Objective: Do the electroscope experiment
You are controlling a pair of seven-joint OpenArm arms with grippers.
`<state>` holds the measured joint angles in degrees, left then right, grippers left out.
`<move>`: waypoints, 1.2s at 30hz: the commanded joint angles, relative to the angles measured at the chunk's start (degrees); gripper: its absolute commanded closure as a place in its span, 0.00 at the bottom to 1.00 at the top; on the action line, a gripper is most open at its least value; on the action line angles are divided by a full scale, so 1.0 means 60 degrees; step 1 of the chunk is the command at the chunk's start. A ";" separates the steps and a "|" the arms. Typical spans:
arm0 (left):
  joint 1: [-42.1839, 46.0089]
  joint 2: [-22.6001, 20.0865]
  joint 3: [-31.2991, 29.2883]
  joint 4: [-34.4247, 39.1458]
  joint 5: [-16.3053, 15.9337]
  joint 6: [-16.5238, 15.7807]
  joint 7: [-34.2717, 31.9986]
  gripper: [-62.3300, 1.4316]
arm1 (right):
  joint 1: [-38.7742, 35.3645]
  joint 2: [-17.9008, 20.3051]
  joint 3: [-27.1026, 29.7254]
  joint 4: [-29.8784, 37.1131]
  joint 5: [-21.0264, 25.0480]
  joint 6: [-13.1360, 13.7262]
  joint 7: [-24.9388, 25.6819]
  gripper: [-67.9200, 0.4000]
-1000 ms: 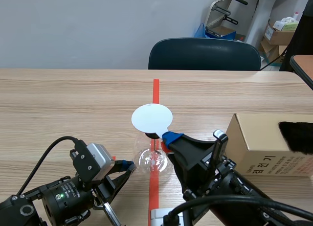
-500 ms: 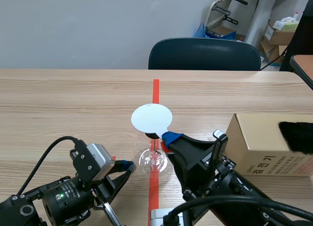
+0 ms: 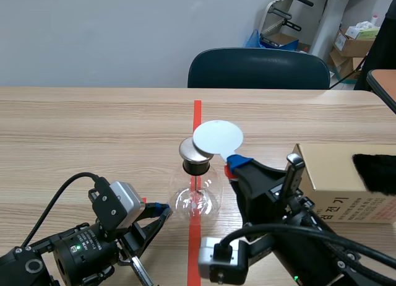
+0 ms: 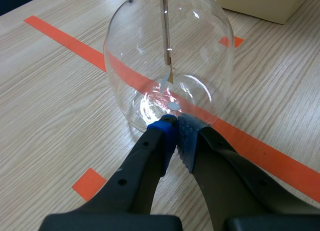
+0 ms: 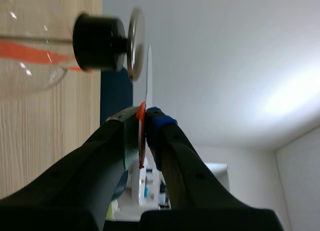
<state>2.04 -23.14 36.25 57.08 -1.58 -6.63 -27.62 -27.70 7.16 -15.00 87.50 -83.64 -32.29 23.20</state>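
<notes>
The electroscope is a clear glass flask with a black stopper and a metal top plate, standing on the orange tape line. My right gripper is shut on the orange handle of a white disc, which hangs just right of the metal plate and slightly above it. In the right wrist view the disc is edge-on, close beside the metal plate, with the handle pinched in the right gripper. My left gripper is shut on nothing, its tips at the flask's base. Inside, a rod carries thin leaves.
A cardboard box stands at the right with a black furry piece on it. The box's corner lies to the right of the flask. A dark chair stands behind the table's far edge. Bare wood spreads left and beyond the flask.
The white disc sat over the electroscope's top before. My right gripper has carried it to the right, uncovering the metal plate. The left arm has not moved.
</notes>
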 commanded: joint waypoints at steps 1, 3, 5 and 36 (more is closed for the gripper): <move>-0.0025 0.0095 -0.0025 0.0157 -0.0058 -0.0025 -0.0138 0.94 | -0.0036 0.0047 0.0036 0.0255 -0.0011 -0.0106 -0.0397 0.98; -0.0025 0.0095 -0.0025 0.0157 -0.0058 -0.0025 -0.0138 0.94 | -0.0036 0.0047 0.0040 0.0255 -0.0011 -0.0106 -0.1027 0.98; -0.0025 0.0095 -0.0025 0.0157 -0.0058 -0.0025 -0.0138 0.94 | -0.0036 0.0047 0.0040 0.0255 -0.0011 -0.0106 -0.1610 0.98; 0.0018 0.0095 -0.0025 0.0157 -0.0058 -0.0018 -0.0142 0.94 | -0.0040 0.0047 0.0055 0.0255 -0.0011 0.0484 -0.4488 0.98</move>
<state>2.07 -23.14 36.25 57.08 -1.58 -6.63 -27.62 -27.70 7.16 -15.00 87.53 -83.64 -28.99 -3.55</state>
